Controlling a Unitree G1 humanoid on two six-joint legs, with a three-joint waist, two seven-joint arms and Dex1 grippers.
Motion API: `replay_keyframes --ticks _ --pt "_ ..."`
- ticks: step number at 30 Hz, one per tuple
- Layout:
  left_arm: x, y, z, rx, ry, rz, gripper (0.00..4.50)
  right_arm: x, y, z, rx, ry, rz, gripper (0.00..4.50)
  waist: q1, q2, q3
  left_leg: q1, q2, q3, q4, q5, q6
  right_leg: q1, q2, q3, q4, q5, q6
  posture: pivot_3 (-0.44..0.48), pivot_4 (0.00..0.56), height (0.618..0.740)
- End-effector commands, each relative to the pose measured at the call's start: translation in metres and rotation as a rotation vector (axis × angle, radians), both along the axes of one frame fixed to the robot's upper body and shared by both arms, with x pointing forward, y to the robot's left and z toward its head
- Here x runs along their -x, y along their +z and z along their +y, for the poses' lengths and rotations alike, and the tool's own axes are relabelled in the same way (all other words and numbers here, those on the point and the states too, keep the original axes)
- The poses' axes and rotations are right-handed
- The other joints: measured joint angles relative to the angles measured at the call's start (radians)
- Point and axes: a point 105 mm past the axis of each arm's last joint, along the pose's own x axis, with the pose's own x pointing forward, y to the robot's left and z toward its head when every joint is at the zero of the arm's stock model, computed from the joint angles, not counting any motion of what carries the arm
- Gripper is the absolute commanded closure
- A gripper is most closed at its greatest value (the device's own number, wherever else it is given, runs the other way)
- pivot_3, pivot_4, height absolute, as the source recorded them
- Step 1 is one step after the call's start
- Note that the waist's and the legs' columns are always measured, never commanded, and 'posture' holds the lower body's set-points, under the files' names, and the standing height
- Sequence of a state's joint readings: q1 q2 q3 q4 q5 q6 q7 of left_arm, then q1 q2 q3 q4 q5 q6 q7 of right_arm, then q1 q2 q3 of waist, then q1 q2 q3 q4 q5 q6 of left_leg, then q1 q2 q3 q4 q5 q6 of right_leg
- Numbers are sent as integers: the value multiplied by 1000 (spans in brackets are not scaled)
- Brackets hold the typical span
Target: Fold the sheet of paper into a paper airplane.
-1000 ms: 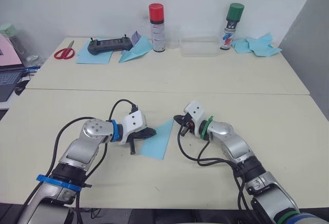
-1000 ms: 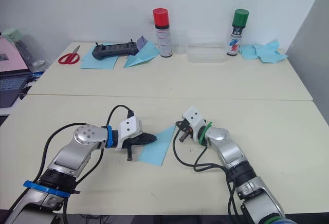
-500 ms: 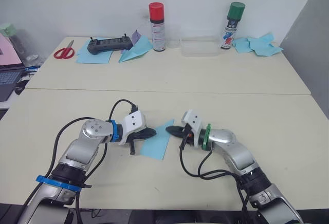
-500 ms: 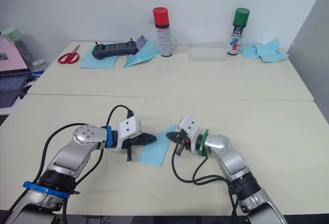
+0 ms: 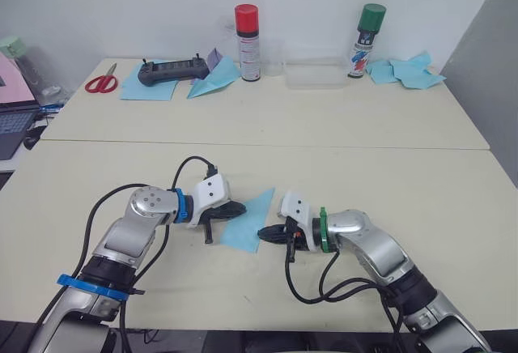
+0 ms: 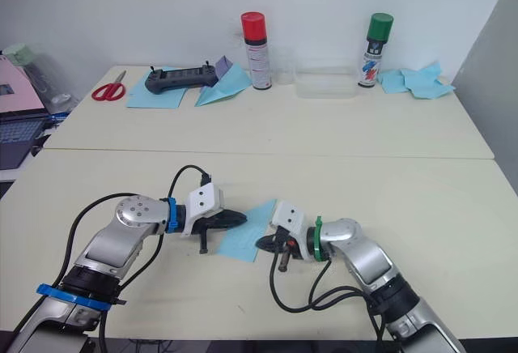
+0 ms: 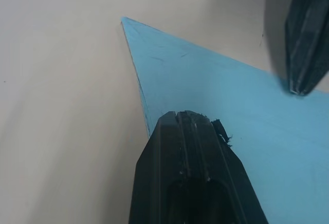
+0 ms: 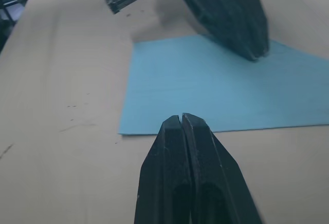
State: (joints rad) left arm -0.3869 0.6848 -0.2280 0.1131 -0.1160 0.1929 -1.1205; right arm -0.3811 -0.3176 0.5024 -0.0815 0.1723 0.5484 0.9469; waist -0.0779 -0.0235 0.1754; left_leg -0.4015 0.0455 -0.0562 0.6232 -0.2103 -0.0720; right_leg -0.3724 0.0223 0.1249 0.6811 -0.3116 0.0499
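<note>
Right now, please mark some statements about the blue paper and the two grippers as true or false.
1. The sheet of paper lies flat on the table. True.
2. The left gripper is open wide above the paper. False: its fingers are shut, resting on the paper.
3. The right gripper is shut, at the paper's near edge. True.
4. The scissors lie beside the green-capped can. False: they lie at the table's far left corner, away from that can.
</note>
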Motion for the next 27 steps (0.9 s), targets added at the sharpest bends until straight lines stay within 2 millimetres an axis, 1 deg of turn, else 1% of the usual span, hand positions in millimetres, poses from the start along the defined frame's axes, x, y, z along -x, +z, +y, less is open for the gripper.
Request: replay_keyframes --ticks 1,3,4,6,8,10,12,13,15,16,19,21,22,24,26,27 --pt "7 -19 9 -65 27 84 4500 27 -16 -1 63 124 116 4465 0 0 0 0 0 0 0 0 0 0 0 0 0 0 0 0 150 740" --pt "8 -19 10 -69 28 89 4500 33 -18 -5 82 163 140 4465 0 0 0 0 0 0 0 0 0 0 0 0 0 0 0 0 150 740" --pt "8 -18 11 -72 30 90 4500 33 -16 -6 75 168 142 4465 0 0 0 0 0 0 -1 0 0 0 0 0 0 -1 1 0 150 740" --pt "6 -19 15 -73 41 91 4500 26 -3 -7 13 147 110 4465 -1 0 0 0 0 0 -2 0 0 0 0 0 0 -1 0 0 150 740" --pt "5 -19 17 -75 49 89 4500 16 12 -8 -58 97 89 4465 -1 -1 0 0 0 0 -4 0 0 0 0 0 0 -1 0 0 150 740" --pt "2 -18 18 -62 68 80 4500 4 34 -9 -136 46 32 4465 -1 0 1 0 0 -1 -5 0 0 0 0 -1 0 -2 0 0 150 740" --pt "0 -18 17 -47 82 75 4500 -7 45 -7 -172 -4 -11 4465 -2 -1 1 0 0 0 -5 0 0 0 0 -1 0 -1 0 0 150 740" --pt "-1 -18 17 -38 90 73 4500 -15 47 -5 -181 -44 -33 4465 -3 -1 1 0 0 0 -4 0 0 0 0 -1 0 -1 1 0 150 740" --pt "-4 -19 15 -23 106 70 4500 -31 44 -1 -168 -132 -70 4465 -3 0 1 0 0 0 -4 0 0 0 0 0 0 -1 1 0 150 740" --pt "-5 -19 15 -20 110 68 4500 -35 42 0 -156 -150 -80 4465 -3 0 1 0 0 0 -4 0 0 0 0 -1 1 -1 1 0 150 740" --pt "-9 -12 13 30 138 59 4500 -42 20 2 -47 -158 -134 4465 0 -1 1 0 -1 0 -4 0 0 -1 0 -1 0 -1 1 0 150 740" --pt "-13 0 14 78 155 38 4500 -46 7 -1 26 -168 -171 4465 0 -1 1 -1 -1 1 -4 0 0 -1 -1 0 -1 -1 1 0 150 740" --pt "-14 3 15 91 161 32 4500 -47 4 -2 42 -169 -180 4465 -2 -1 1 -2 -1 1 -4 0 0 -2 -1 0 -1 -1 1 0 150 740" --pt "-18 19 22 126 175 14 4500 -46 -1 -4 62 -163 -176 4465 -5 -1 2 -2 0 0 -4 0 0 -2 0 -1 0 -1 1 0 150 740" --pt "-21 33 30 143 177 -3 3968 -45 -3 -5 65 -160 -167 4500 -5 -2 3 -2 1 0 -5 0 0 -2 1 -1 1 -1 1 0 150 740" --pt "-22 36 33 145 178 -6 3805 -44 -4 -4 63 -160 -166 4500 -6 -2 3 -2 1 -1 -5 0 0 -3 1 -1 1 -1 1 0 150 740"
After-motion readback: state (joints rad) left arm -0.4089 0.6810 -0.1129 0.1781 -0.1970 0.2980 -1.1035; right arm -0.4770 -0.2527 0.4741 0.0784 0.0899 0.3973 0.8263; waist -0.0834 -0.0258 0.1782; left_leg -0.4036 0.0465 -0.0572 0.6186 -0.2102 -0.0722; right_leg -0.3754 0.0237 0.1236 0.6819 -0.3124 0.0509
